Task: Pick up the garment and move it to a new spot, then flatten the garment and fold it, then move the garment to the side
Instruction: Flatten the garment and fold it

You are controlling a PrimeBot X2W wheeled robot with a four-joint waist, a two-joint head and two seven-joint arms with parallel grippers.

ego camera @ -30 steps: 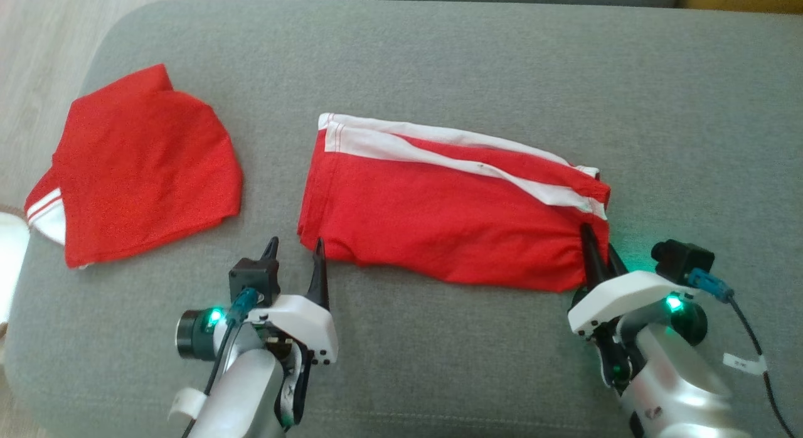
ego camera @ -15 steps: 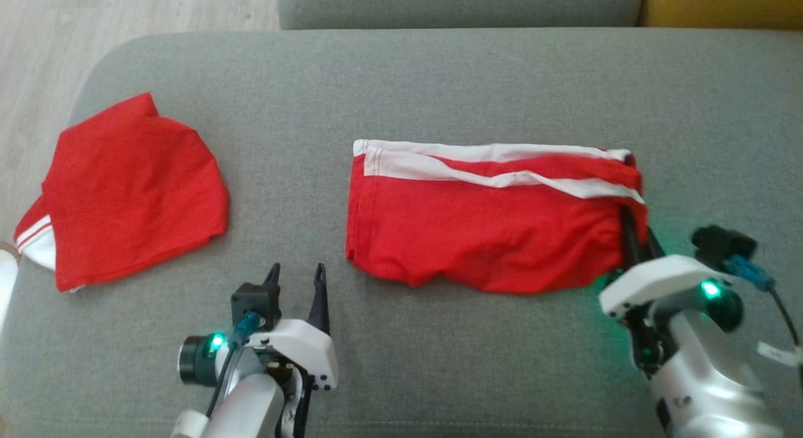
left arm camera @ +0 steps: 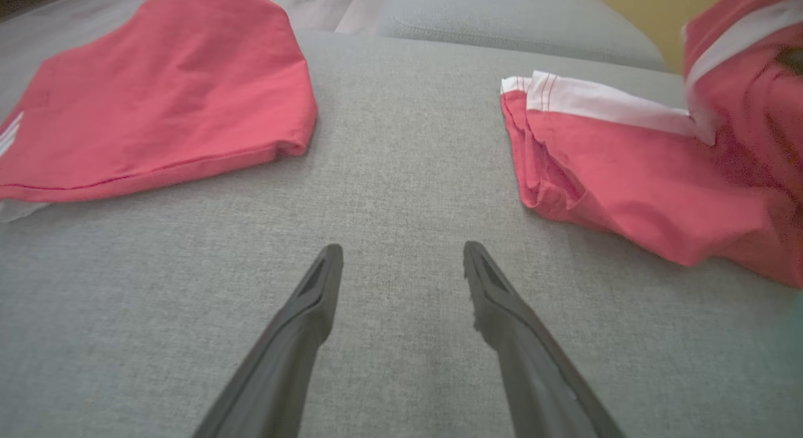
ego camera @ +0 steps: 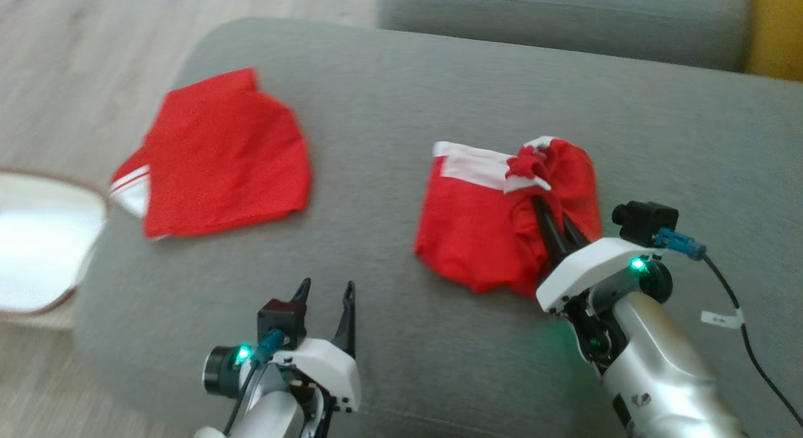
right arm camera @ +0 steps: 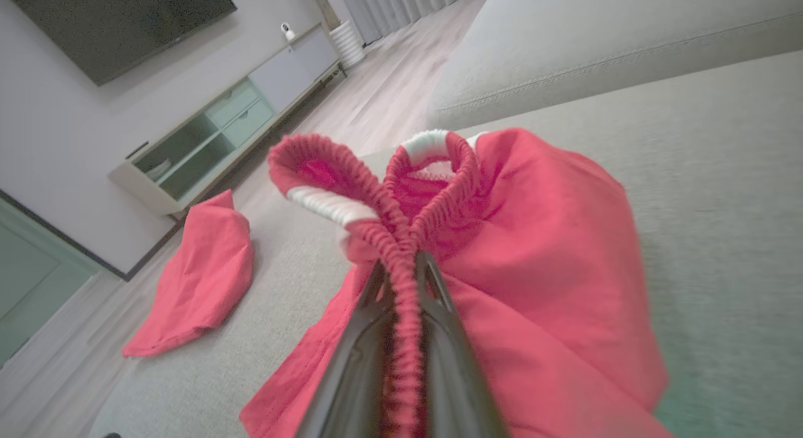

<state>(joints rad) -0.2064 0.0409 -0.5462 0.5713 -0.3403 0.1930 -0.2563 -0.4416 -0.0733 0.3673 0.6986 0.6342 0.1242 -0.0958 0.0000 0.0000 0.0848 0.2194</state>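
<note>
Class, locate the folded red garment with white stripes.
Head view: the folded red cloth garment lies at the left end of the grey fabric cushion, left of the red-and-white shorts.

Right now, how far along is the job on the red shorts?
Done: the right pincer is shut on the waistband of the red shorts, that end lifted and bunched. In hand: the lift, possibly the start of a fold. Left: laying flat, folding, moving aside. The left pincer stands open over bare cushion.
</note>
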